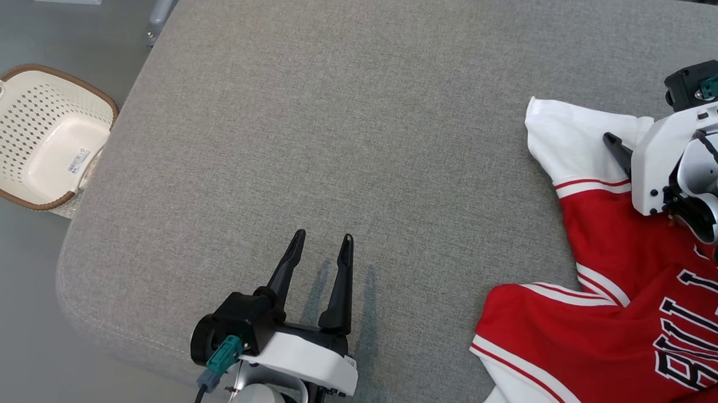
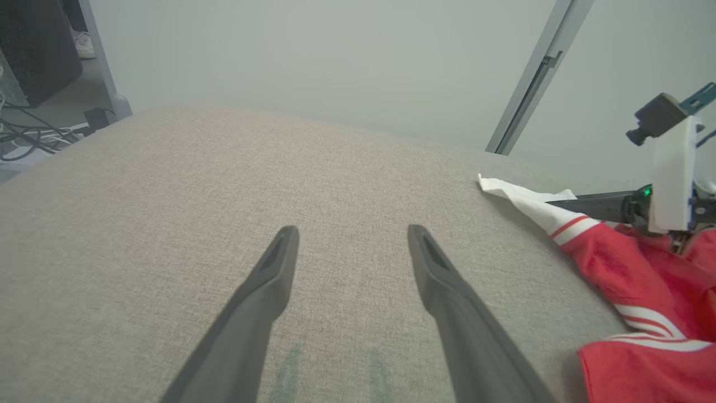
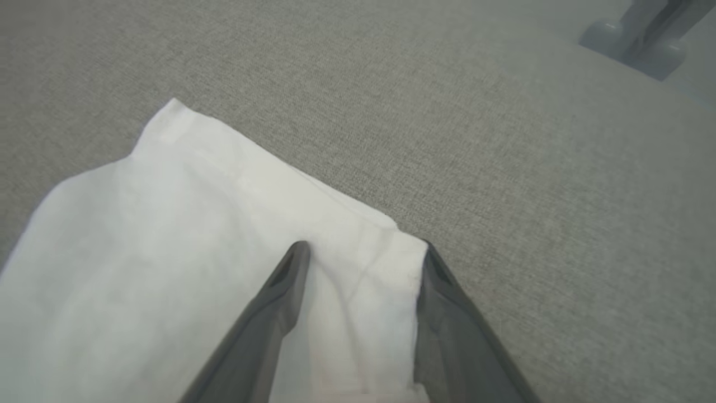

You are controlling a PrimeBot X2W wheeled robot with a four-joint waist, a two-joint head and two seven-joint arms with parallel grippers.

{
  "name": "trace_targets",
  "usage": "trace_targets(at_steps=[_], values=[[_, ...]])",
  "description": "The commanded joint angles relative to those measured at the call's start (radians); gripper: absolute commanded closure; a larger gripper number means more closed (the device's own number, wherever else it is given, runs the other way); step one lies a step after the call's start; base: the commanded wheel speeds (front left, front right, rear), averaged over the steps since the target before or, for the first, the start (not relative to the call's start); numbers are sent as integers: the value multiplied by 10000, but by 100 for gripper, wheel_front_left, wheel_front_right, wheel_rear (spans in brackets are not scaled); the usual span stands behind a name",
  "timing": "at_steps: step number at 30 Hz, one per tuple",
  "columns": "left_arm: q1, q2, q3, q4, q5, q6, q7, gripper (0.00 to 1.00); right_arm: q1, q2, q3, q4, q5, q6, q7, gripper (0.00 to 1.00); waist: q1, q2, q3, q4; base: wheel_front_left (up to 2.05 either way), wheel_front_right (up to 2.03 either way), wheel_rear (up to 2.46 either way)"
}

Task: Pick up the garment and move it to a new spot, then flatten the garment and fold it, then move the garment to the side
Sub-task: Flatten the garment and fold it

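The garment [image 1: 630, 311] is a red jersey with white sleeves, white stripes and black lettering. It lies crumpled at the right of the grey padded surface [image 1: 344, 135], running off the bottom right of the head view. My right gripper [image 3: 363, 252] is open and low over the jersey's far white sleeve [image 3: 196, 235], its fingertips straddling the sleeve's end near one corner. One of its dark fingers [image 1: 617, 149] lies across that sleeve. My left gripper [image 1: 324, 238] hovers open over bare fabric near the front edge, well left of the garment [image 2: 621, 268], with nothing between its fingers.
A cream perforated laundry basket [image 1: 41, 136] with a brown rim stands on the floor beyond the surface's left edge. A grey metal post foot [image 1: 160, 16] sits past the far edge. Cables [image 2: 33, 140] lie on the floor. The surface's rounded front-left corner is close to my left gripper.
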Motion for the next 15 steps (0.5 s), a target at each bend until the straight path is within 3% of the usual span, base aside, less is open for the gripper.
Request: trace_targets(at_steps=[1,8,15], values=[[-136,35,-9,-44,-28,33,-40,0,209,-8,355,3,216,6,185,100,0,0,32,29,0,0,0],[-203,37,-108,0,-99,82,-40,0,-431,-467,1121,-674,727,3,-559,100,0,0,64,46,0,0,0],[-332,38,-360,-95,-182,86,-40,0,-1908,-570,1187,-729,951,3,-2098,100,0,0,218,204,0,0,0]])
